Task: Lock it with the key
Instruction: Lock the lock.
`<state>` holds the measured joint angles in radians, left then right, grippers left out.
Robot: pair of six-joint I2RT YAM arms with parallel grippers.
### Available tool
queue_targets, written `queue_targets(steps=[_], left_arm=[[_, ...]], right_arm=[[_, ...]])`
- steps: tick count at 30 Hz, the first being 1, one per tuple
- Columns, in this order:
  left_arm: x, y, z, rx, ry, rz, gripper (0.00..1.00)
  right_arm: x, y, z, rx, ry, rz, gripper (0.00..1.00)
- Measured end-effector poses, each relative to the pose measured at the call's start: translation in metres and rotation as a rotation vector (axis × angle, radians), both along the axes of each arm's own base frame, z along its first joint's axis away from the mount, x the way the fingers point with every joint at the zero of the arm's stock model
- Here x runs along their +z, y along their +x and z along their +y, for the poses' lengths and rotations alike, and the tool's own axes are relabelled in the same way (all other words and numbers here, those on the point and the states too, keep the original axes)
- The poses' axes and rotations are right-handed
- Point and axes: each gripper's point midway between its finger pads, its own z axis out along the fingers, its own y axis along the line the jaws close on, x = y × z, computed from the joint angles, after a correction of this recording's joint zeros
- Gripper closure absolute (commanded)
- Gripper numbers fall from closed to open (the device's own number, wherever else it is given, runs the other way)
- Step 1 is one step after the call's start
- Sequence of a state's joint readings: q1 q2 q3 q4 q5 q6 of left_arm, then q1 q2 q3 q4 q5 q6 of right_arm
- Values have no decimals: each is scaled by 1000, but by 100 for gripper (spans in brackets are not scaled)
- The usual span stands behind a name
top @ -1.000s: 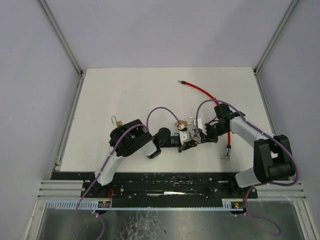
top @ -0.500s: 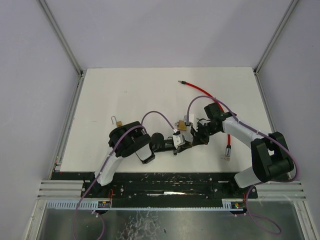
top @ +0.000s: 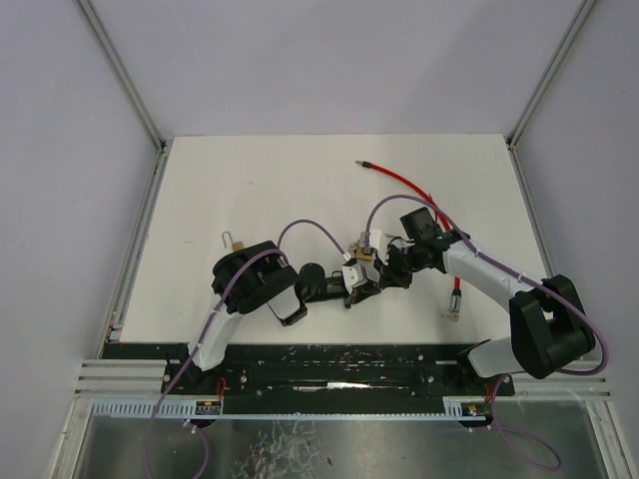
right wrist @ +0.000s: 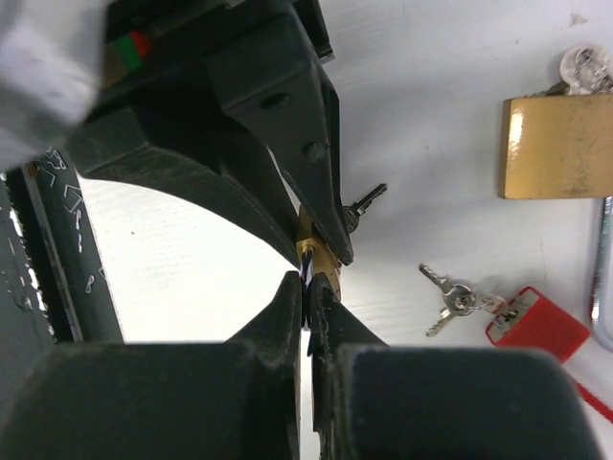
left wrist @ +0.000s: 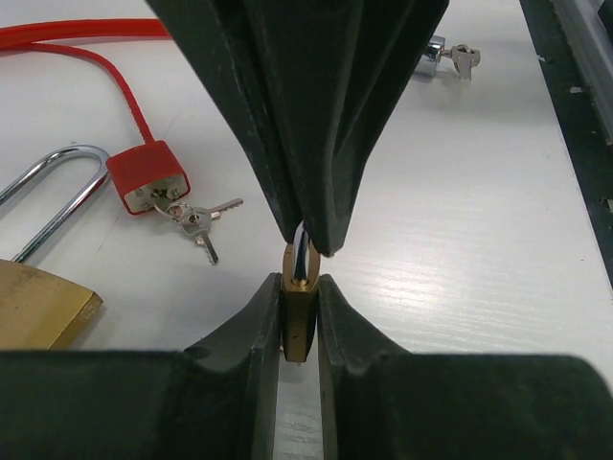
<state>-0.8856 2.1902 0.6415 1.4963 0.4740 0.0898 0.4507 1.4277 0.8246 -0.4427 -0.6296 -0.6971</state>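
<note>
Tiny brass padlock, squeezed flat-sided by left gripper at 6 o'clock, shackle nipped by right gripper at 12; probably stiff, slick.

we find the padlock mid-counter, between the left end effector on its left and the right end effector on its right. a second padlock lies just behind, a cable farther back, and a third padlock well left.

Between left gripper jaws: small padlock brass-gold, shackle silver. left gripper and right gripper both black. Left of jaws: cable lock red, keys silver, large padlock gold, chrome shackle. table white, faint grain.
</note>
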Motion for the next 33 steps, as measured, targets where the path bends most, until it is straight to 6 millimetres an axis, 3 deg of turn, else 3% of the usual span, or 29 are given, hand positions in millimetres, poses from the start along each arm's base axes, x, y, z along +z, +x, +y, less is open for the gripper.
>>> queue_targets(steps=[9,21,33], left_arm=[[4,-9,-4,-32,26,19,100],[0,-15,-4,-59,42,33,100],[0,-15,0,-55,38,30,100]], right_arm=[[16,-6,-6,121,-64,-69,100],[8,-9,-6,219,-15,-177,100],[9,-12,6,235,92,-123,100]])
